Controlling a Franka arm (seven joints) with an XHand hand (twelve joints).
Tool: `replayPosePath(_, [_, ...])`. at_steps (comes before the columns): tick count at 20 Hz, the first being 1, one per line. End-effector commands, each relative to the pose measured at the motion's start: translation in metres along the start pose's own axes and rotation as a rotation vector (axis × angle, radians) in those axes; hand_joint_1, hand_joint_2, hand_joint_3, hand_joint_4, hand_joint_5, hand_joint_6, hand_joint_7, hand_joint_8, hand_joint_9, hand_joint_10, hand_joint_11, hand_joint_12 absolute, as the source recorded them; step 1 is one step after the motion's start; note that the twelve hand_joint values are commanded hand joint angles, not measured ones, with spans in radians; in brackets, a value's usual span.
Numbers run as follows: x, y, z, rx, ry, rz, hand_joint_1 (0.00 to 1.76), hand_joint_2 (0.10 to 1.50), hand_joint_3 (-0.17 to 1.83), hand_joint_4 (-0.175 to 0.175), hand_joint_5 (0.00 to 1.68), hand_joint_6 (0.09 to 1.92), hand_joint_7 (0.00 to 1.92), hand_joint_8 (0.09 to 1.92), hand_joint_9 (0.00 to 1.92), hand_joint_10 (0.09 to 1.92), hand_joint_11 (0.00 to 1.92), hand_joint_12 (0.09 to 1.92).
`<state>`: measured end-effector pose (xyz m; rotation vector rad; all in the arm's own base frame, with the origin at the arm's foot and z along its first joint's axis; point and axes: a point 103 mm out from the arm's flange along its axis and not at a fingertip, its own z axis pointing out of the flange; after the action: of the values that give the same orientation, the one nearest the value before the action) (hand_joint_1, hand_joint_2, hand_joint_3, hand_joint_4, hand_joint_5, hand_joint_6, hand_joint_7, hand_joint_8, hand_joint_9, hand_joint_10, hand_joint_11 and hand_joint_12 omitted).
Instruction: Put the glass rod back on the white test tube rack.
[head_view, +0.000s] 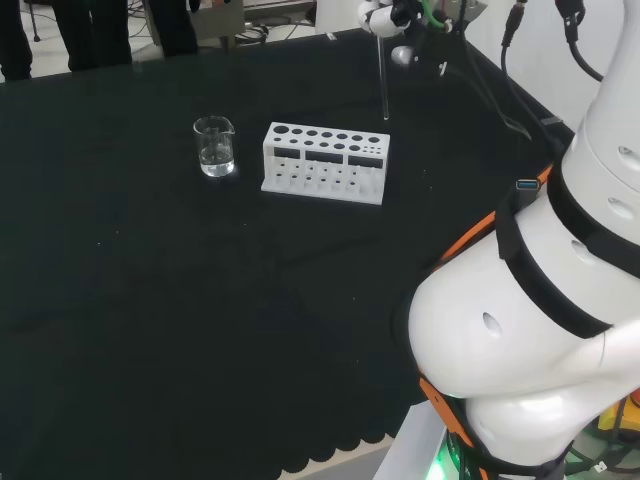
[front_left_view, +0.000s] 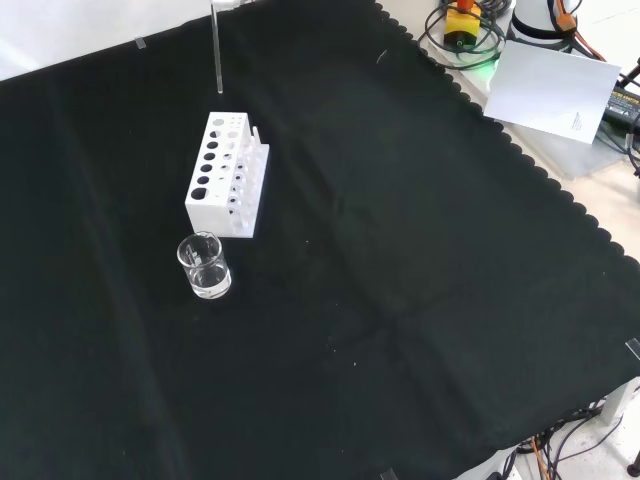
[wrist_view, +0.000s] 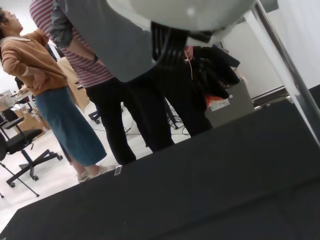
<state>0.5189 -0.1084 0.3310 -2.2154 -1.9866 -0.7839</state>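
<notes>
Glass rod (head_view: 383, 80) hangs upright in the head view, pinched at its top by the hand (head_view: 385, 18), its tip in the air above the rack (head_view: 325, 163) at the rack's right end; a beaker (head_view: 214, 146) stands left of the rack. Front view: the rod (front_left_view: 217, 45) hangs beyond the rack's (front_left_view: 228, 172) far end, the beaker (front_left_view: 204, 265) nearer. Wrist view: the rod (wrist_view: 290, 70) slants past the hand (wrist_view: 180, 12) over the worktop (wrist_view: 200, 195).

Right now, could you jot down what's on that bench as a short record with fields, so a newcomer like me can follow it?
holder: the hand, at the top of the head view
held item: glass rod, hanging upright
rod tip: above the cloth, just beyond the white test tube rack, not in it
rack contents: holes look empty
nearby: small glass beaker beside the rack, apart from it
surface: black cloth
</notes>
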Motion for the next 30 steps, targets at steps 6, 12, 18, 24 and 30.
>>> replayPosePath(6, [0.007,0.002,0.01,0.017,0.006,-0.01,1.3,0.64,0.87,-0.175,1.05,0.91,1.15,1.24,1.58,0.91,1.63,0.79])
replayPosePath(12, [0.009,0.001,0.021,0.03,0.013,-0.011,1.3,0.64,0.87,-0.175,1.05,0.91,1.15,1.24,1.58,0.91,1.63,0.79])
replayPosePath(18, [0.008,0.002,0.026,0.04,0.018,-0.007,1.3,0.64,0.87,-0.175,1.05,0.91,1.15,1.24,1.58,0.91,1.63,0.79])
replayPosePath(24, [0.006,0.002,0.031,0.045,0.022,0.003,1.3,0.64,0.87,-0.175,1.05,0.91,1.15,1.24,1.58,0.91,1.63,0.79])
replayPosePath(30, [-0.001,0.003,0.041,0.053,0.027,0.012,1.3,0.64,0.87,-0.175,1.05,0.91,1.15,1.24,1.58,0.91,1.63,0.79])
